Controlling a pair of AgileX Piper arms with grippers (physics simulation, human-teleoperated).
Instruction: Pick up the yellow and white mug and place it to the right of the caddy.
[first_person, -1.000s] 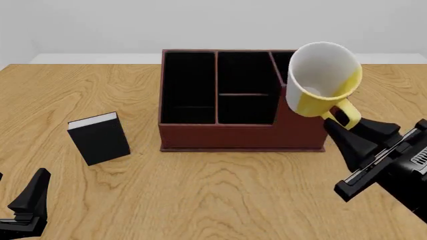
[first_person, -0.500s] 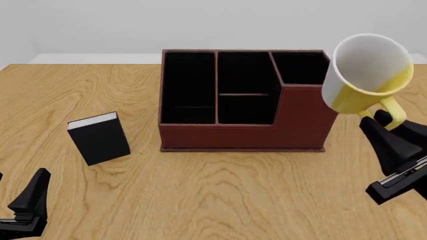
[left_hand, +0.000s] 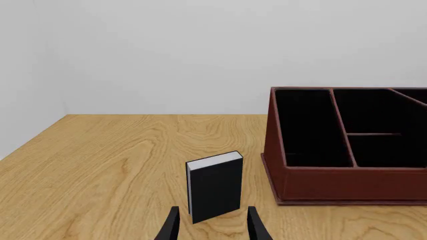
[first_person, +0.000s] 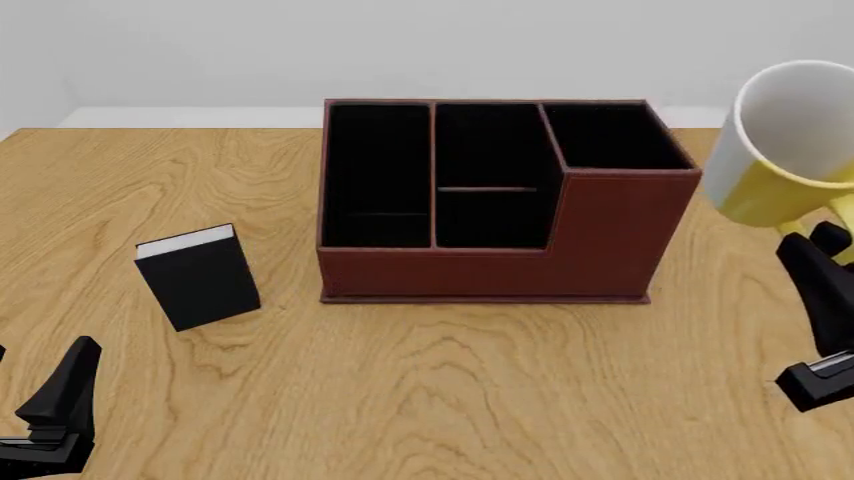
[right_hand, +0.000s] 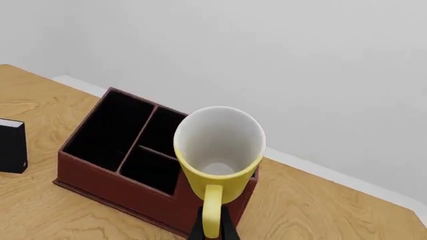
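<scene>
The yellow and white mug (first_person: 787, 150) hangs tilted in the air at the right edge of the front view, just beyond the caddy's taller right end. Its white inside faces the camera. My right gripper (first_person: 834, 245) is shut on its yellow loop handle (right_hand: 212, 210), and in the right wrist view the gripper (right_hand: 213, 226) grips it from below. The reddish-brown caddy (first_person: 614, 240) stands mid-table with black compartments, also seen as the caddy (right_hand: 113, 172) in the right wrist view. My left gripper (first_person: 34, 405) rests open at the near left, holding nothing.
A small black book (first_person: 200, 275) with white pages stands upright left of the caddy, straight ahead of the left gripper (left_hand: 213, 230), where the book (left_hand: 215, 185) and the caddy (left_hand: 333, 180) both show. The wooden table (first_person: 441, 390) ends at a white wall behind the caddy.
My right gripper has carried the mug to the right, from in front of the caddy's right compartment to past its right end. The left arm has not moved.
</scene>
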